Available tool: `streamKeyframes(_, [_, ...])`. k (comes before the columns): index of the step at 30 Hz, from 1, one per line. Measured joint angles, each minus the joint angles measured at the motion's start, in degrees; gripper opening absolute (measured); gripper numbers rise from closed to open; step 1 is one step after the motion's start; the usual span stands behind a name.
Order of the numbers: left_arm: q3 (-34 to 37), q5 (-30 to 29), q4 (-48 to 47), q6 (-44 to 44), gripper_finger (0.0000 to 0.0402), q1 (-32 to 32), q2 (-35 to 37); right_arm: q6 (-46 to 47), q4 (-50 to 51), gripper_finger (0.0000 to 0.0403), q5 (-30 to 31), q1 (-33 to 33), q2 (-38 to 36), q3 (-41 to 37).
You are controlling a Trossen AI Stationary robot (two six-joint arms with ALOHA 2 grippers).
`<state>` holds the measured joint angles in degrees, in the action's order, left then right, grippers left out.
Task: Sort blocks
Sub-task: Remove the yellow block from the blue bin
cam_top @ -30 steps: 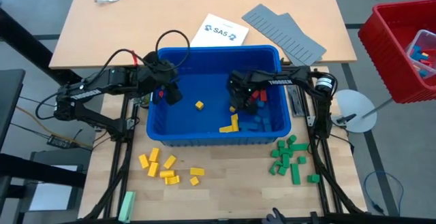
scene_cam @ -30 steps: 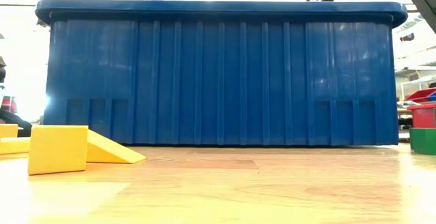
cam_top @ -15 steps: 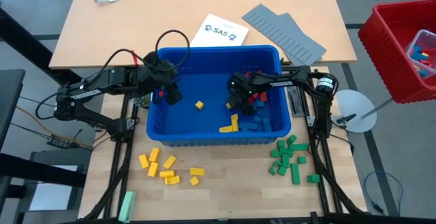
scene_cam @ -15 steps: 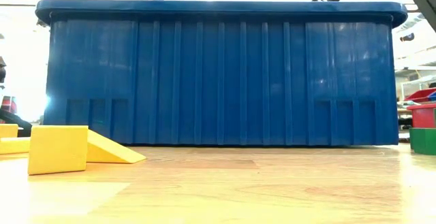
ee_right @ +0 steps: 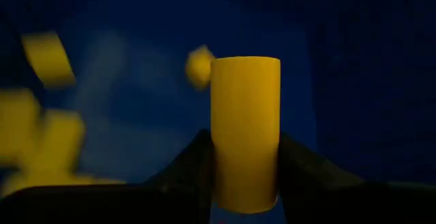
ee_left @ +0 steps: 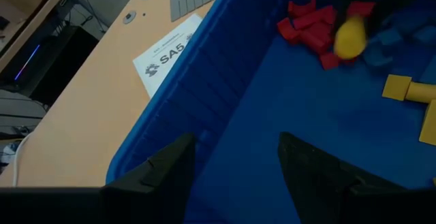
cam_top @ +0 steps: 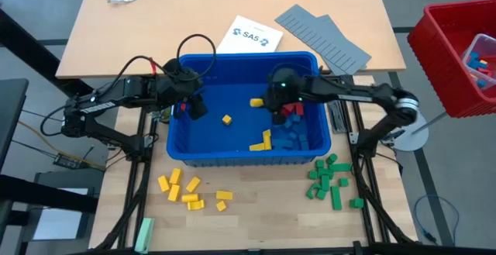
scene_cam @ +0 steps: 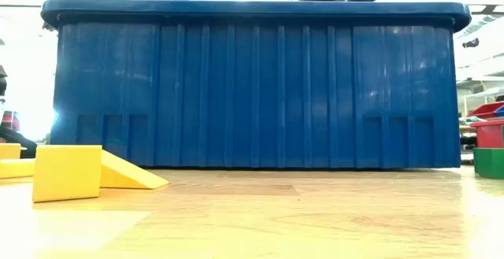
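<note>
Swung up and over toward the far wall of the blue bin [cam_top: 180, 135] since the previous views: the right gripper [ee_right: 244, 183], now clamped on a yellow block [ee_right: 244, 132], shown upright between the two dark fingers in the right wrist view and carried above the bin floor near the far wall, beside the red blocks [cam_top: 292, 110]. Unchanged on the other side: the left gripper [ee_left: 235, 166], fingers apart and empty, hanging inside the bin by its left wall. Elsewhere in the bin: one lone yellow block [cam_top: 226, 119] mid-floor, an L-shaped yellow cluster [cam_top: 263, 141] toward the near wall, blue blocks [cam_top: 293, 138] heaped in the right near corner, hard to separate from the bin floor. Out on the table [cam_top: 256, 201], sorted already: a yellow pile [cam_top: 188, 192] off the bin's near left corner, a green pile [cam_top: 332, 179] off its near right corner. Probably a carry toward the yellow pile next. Handling, as a judgement: light, rigid plastic, smooth-faced and a little slippery, so easily twisted in a loose pinch; not fragile, fine to drop from low. Best taken across the round sides near the middle, as here, rather than at an end where it could pivot. Worth lifting clear of the bin rim before crossing it.
</note>
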<state>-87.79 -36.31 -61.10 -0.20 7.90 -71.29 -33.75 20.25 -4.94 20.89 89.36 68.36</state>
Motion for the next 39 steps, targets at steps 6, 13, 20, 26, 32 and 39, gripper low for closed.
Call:
streamKeyframes(6, [0.00, 0.00, 0.00, -0.01, 0.0219, 0.00, 0.00, 17.02, -5.87, 0.0111, -0.44, -9.67, -6.91, 0.00])
streamKeyframes(13, [0.00, -0.02, -0.06, -0.02, 0.0218, 0.00, 0.00, 30.17, -15.87, 0.0111, 5.06, -27.70, -6.24, 0.00])
streamKeyframes(20, [0.00, -0.05, -0.05, -0.03, 0.0218, 0.00, 0.00, 40.50, -24.51, 0.0111, 18.21, -42.90, 1.69, 0.09])
streamKeyframes(26, [0.00, -0.07, -0.04, 0.04, 0.0218, -0.01, 0.00, 46.65, -29.73, 0.0111, 24.24, -49.78, 11.94, 0.02])
streamKeyframes(32, [0.00, -0.07, 0.04, 0.00, 0.0218, -0.01, 0.00, 55.87, -30.91, 0.0111, 27.74, -50.74, 21.30, 0.02])
streamKeyframes(39, [0.00, -0.07, 0.54, 0.00, 0.0218, 0.00, 0.00, 66.60, -37.88, 0.0113, 27.82, -46.62, 30.58, 0.00])
